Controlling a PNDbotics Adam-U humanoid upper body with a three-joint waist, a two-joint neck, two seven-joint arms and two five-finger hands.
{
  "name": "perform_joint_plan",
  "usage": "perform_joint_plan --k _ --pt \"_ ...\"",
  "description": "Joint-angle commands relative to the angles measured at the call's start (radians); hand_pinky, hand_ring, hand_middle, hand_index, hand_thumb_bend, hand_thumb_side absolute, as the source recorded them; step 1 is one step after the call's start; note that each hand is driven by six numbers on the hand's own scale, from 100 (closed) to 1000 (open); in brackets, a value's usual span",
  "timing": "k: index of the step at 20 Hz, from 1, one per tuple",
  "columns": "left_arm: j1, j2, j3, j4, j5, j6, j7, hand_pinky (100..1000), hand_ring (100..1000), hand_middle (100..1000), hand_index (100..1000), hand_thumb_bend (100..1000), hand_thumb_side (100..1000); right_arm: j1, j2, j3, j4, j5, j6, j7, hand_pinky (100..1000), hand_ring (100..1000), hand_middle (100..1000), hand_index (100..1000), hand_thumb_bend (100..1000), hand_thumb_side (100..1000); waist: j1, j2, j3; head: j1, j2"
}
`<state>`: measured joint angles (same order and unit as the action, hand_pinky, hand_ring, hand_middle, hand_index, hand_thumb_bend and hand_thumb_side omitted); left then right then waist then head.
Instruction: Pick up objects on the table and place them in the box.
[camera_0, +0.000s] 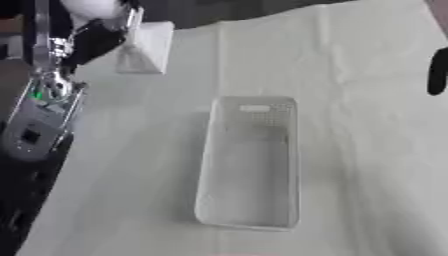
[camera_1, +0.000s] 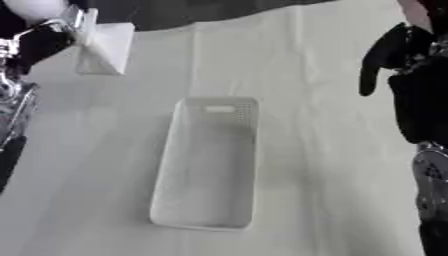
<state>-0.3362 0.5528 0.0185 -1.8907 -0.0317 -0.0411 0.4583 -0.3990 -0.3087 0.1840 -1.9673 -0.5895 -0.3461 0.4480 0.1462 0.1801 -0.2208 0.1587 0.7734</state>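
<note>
Upper left of the frame: the left hand (camera_0: 96, 37) has its dark fingers curled around the near edge of a white box-shaped object (camera_0: 144, 47), which hangs at the far left of the table (camera_0: 367, 150) — it is already lifted clear of the cloth.
Left-edge risk: the table's left border runs just beside the left arm, with dark floor beyond — if the white object slips out of that edge-on hold it would tumble onto the cloth, not off the side.
Grip risk: only one side of the object seems to be caught, so I'd judge it may swing or tilt as it is carried.
Centre: the white basket (camera_0: 249, 165), long and narrow, stands with nothing inside that I can see, its perforated end wall toward the far side.
Basket risk: it looks light; a knock on its left wall from the incoming object could push it askew or slide it right.
Open room: bare cloth lies between the object and the basket, and on all sides of the basket.
Far edge: the cloth ends just behind the object, dark beyond.
Right side: the right hand (camera_1: 385, 55) hangs at the upper right, dark fingers drooping relaxed, holding nothing, well apart from the basket.
</note>
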Motion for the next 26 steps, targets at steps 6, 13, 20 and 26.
perform_joint_plan --k 6,13,20,26 --pt "-0.055 -0.018 -0.058 -0.060 0.032 0.023 -0.084 100 100 100 188 100 100 -0.006 0.007 0.000 -0.005 0.000 0.006 0.006 325 536 836 852 100 820 -0.008 -0.027 -0.007 0.004 -0.003" --pt "-0.088 -0.080 -0.125 -0.027 0.058 0.029 -0.137 100 100 100 193 100 139 -0.003 0.014 0.001 -0.001 -0.001 0.012 0.007 324 536 834 853 100 819 -0.008 -0.034 -0.007 0.009 -0.003" --pt "-0.096 -0.105 -0.193 0.003 0.063 0.033 -0.197 100 100 100 195 100 151 -0.009 0.013 -0.003 -0.006 -0.003 0.005 0.002 327 537 836 854 100 825 -0.015 -0.030 -0.018 0.016 -0.003" --pt "-0.093 -0.141 -0.241 0.038 0.060 0.038 -0.242 100 100 100 196 100 160 -0.013 0.014 -0.005 -0.010 -0.002 0.000 0.000 330 538 836 856 100 826 -0.019 -0.024 -0.024 0.022 -0.003"
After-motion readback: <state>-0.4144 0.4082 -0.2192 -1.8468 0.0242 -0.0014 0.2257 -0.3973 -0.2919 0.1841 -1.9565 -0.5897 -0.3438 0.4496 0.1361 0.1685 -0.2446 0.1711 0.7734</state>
